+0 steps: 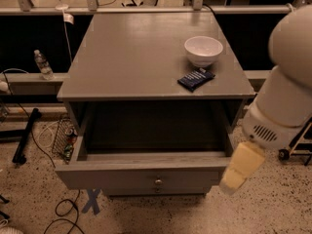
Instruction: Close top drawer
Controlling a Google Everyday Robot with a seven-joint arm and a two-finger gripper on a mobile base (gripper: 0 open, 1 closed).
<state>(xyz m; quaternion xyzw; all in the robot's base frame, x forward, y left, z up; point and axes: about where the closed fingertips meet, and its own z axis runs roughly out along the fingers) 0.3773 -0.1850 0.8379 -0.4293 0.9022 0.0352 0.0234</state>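
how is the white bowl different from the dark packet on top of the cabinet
The bowl is white, round and deep, opening up; the packet is dark blue, flat and rectangular, lying askew. The bowl sits farther back, the packet nearer the front edge. Both rest on the right of the cabinet top, above the open top drawer; the gripper hangs by that drawer's right front corner.
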